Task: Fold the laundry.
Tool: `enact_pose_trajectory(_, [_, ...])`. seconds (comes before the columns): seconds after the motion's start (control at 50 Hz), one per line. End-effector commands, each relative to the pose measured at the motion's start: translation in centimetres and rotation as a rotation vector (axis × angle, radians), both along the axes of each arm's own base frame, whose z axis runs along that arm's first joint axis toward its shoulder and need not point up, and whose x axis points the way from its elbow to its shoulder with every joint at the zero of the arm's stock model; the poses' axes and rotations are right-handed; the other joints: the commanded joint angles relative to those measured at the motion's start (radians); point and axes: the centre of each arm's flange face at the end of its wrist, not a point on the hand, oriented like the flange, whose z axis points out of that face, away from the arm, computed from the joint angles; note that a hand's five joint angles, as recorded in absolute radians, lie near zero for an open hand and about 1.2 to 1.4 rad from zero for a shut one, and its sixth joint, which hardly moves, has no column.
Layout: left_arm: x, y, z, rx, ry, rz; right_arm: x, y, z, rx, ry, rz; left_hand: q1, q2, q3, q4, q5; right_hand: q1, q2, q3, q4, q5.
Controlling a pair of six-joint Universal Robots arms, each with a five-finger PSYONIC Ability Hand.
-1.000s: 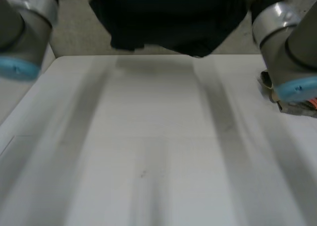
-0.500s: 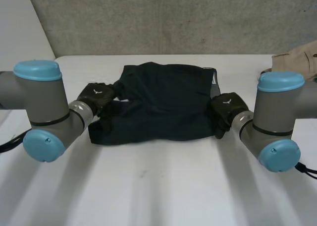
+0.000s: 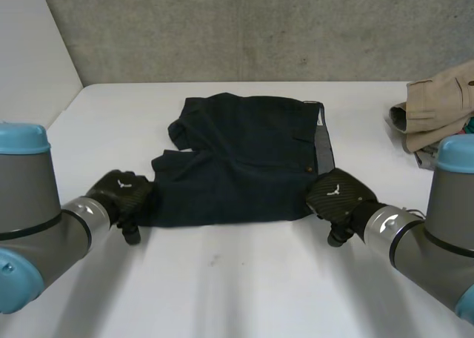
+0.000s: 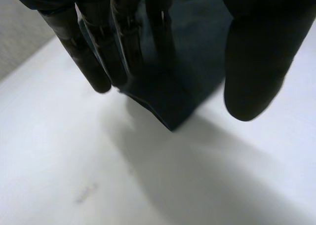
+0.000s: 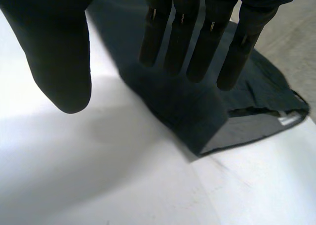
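Dark navy shorts [image 3: 244, 160] lie spread flat on the white table [image 3: 237, 279], waistband toward the right. My left hand [image 3: 118, 192] hovers at the shorts' near left corner. In the left wrist view its fingers [image 4: 126, 42] are straight and the thumb stands apart, with the cloth corner [image 4: 168, 104] under the fingertips and not gripped. My right hand [image 3: 337, 195] is at the near right corner. In the right wrist view its fingers [image 5: 197, 47] are also straight above that corner [image 5: 197, 119], open and holding nothing.
A folded beige garment [image 3: 437, 108] lies on other coloured items at the table's right edge. A grey wall [image 3: 244, 27] rises behind the table's far edge. Bare table stretches in front of the shorts.
The shorts, held up a second ago, now lie flat on the table. Both hands have let go, opened and drawn back from the shorts' sides to their near corners.
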Motion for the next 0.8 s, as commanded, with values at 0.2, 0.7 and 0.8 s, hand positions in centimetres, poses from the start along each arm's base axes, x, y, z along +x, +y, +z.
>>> enact_pose_trajectory(0.2, [-1.8, -6.0, -3.2, -0.058, -0.031, -0.053, 2.0, -5.8, -3.4, -0.154, -0.083, 0.010, -0.278, -0.284, -0.291, -0.284, -0.284, -0.105, -0.097, -0.109, -0.108, -0.109])
enact_pose_trajectory(0.7, [-5.4, -10.9, -4.7, -0.220, -0.165, -0.069, 5.1, -10.6, -5.2, -0.284, -0.125, -0.051, 0.495, 0.489, 0.483, 0.490, 0.489, 0.698, 0.706, 0.694, 0.696, 0.695])
enact_pose_trajectory(0.8, [-5.7, -10.8, -3.3, -0.253, -0.145, -0.074, 4.7, -10.2, -3.7, -0.253, -0.156, -0.085, 0.828, 0.822, 0.816, 0.823, 0.822, 0.729, 0.737, 0.725, 0.727, 0.725])
